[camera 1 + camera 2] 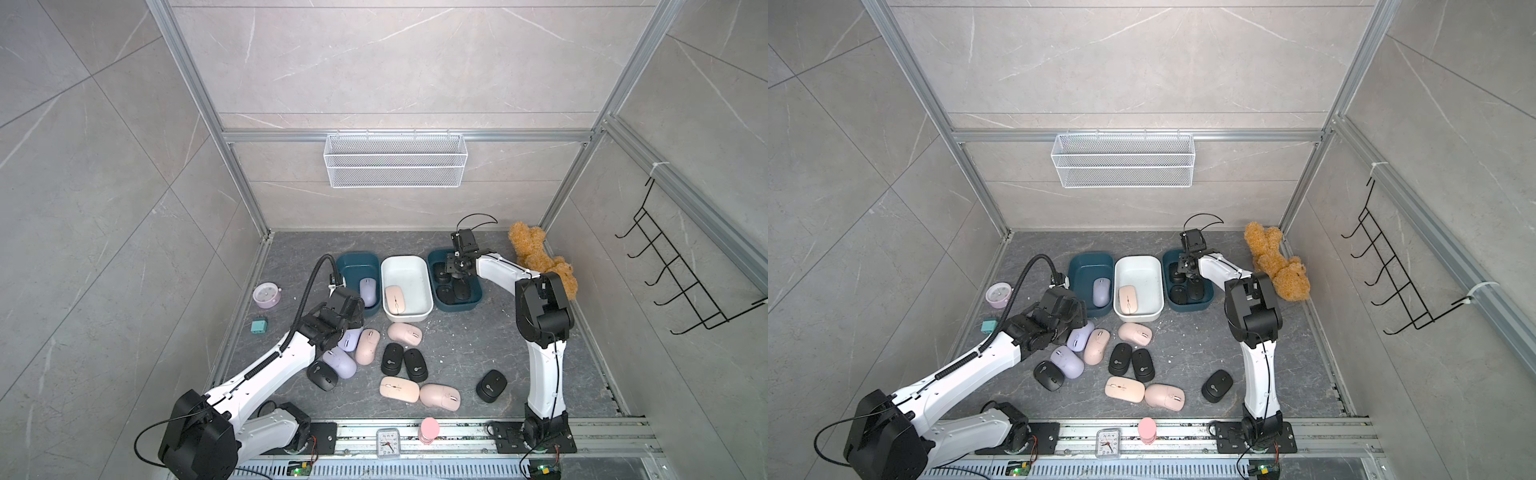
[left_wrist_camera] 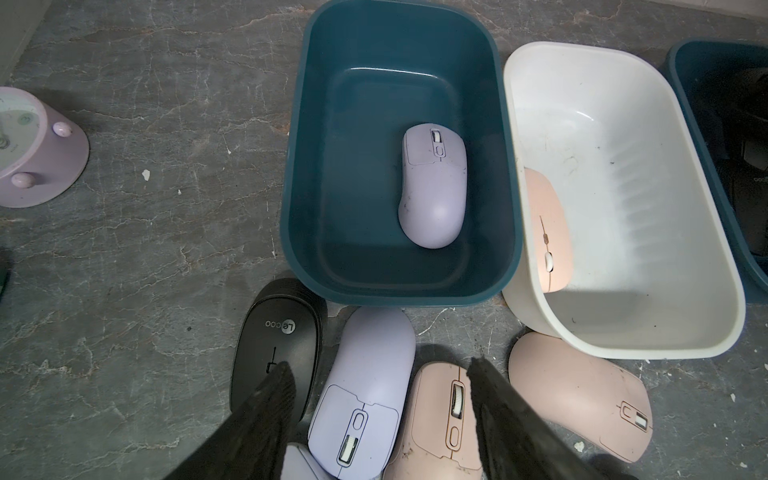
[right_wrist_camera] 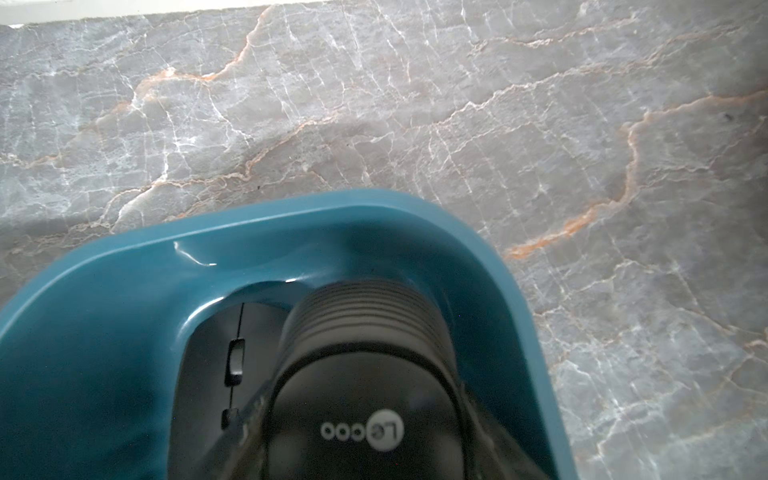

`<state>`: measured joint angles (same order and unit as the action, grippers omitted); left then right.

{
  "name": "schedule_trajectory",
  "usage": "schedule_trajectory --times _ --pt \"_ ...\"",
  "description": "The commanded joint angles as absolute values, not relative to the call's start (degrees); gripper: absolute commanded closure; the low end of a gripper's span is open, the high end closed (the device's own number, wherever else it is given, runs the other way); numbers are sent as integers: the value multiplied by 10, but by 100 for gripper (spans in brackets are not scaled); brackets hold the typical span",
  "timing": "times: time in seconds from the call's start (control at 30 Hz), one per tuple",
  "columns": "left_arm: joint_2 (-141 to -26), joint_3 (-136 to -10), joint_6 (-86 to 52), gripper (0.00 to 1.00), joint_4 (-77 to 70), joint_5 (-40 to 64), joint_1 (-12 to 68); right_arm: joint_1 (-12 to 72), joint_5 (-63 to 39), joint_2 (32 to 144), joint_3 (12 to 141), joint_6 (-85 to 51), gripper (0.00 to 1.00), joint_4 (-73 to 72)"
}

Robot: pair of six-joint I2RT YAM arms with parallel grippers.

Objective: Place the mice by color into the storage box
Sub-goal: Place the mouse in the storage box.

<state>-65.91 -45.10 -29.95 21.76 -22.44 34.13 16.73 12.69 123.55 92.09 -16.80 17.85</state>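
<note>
The right gripper (image 1: 458, 274) hangs nose-down over the right teal bin (image 1: 478, 298). Its wrist view shows it pinching the held black mouse (image 3: 365, 374) by the sides, inside the bin's rim and above a lower black mouse (image 3: 216, 365); a few stored black mice (image 1: 445, 293) lie in the same bin. Across the table the left gripper (image 2: 380, 365) has its fingers (image 2: 270, 399) spread with nothing between them but air. It is poised over the loose pile just in front of the left teal bin (image 2: 299, 124), one finger over a dark mouse (image 2: 282, 345), the other over a pink mouse (image 2: 446, 419), and a lavender mouse (image 2: 365, 386) in the gap. Neither finger touches anything. One binned lavender mouse (image 2: 432, 187) lies alone in the left teal bin, and one binned pink mouse (image 1: 395, 300) rests against the near wall of the white bin (image 1: 405, 261) between the two teal ones. Still loose on the tabletop (image 1: 457, 345) are a black pair (image 1: 404, 362) lying side by side, a front pink pair (image 1: 419, 392) and a lone black mouse (image 1: 491, 385) off near the right arm. A lavender alarm clock (image 1: 265, 295) and a teal block (image 1: 258, 326) sit well off to the left, and a brown teddy bear (image 1: 540, 262) slumps in the far right corner.
</note>
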Motion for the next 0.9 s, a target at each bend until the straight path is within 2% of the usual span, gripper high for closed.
schedule_trajectory --times 0.0,0.43,0.87 --pt "-644 -453 -292 31 208 -236 340 165 131 1250 934 -182 46 209" --pt "-627 -449 -295 31 218 -239 340 165 146 1293 1001 -193 43 263" --pt "-625 -447 -300 31 219 -239 339 166 142 1294 998 -202 39 273"
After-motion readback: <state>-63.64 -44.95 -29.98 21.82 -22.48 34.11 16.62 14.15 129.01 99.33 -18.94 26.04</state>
